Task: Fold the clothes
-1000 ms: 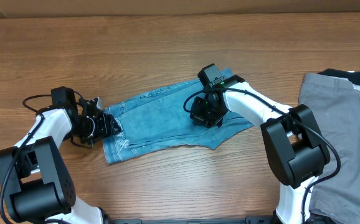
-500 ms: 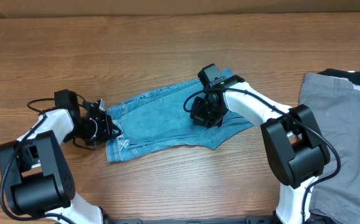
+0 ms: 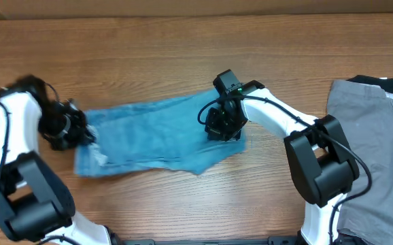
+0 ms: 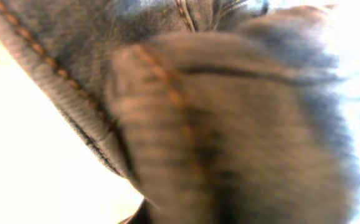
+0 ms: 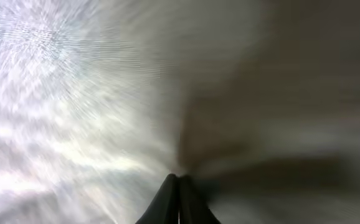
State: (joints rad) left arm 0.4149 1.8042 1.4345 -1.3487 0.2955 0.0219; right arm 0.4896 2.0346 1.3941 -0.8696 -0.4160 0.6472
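tabletop (image 3: 183, 54) of wood, jeans (image 3: 149, 133) laid across, grey garment (image 3: 377, 122) right, left jaws pinching jeans

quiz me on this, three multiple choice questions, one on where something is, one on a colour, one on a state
1. Where does the grey garment lie?
A) at the right edge of the table
B) at the left edge
C) in the middle

2. What colour are the jeans?
A) black
B) light blue
C) red

3. What is the left hand doing?
A) open, up in the air
B) shut on the left end of the jeans
C) shut on the grey garment

Answers:
1 A, it fills the right side of the overhead view.
2 B, the denim is pale blue.
3 B, its camera is filled with denim.
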